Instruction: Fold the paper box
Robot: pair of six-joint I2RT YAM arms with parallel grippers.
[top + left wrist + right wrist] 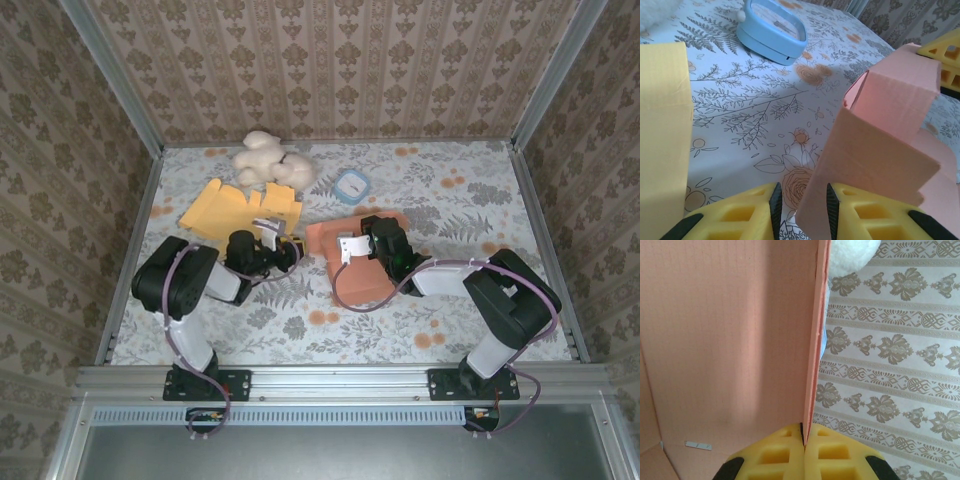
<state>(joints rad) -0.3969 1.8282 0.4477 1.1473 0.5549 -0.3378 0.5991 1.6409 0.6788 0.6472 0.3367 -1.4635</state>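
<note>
The right gripper (804, 432) is pinched tight on a raised wall of the box (730, 340), which blocks much of that view. The left gripper (803, 200) stands narrowly apart just short of the box's left flap, seemingly not pinching it. The box sits mid-way across the table (470, 200), partly under the right arm.

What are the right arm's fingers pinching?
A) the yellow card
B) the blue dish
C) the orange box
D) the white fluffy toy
C: the right fingers are closed tight on the edge of one wall of the orange box.
</note>
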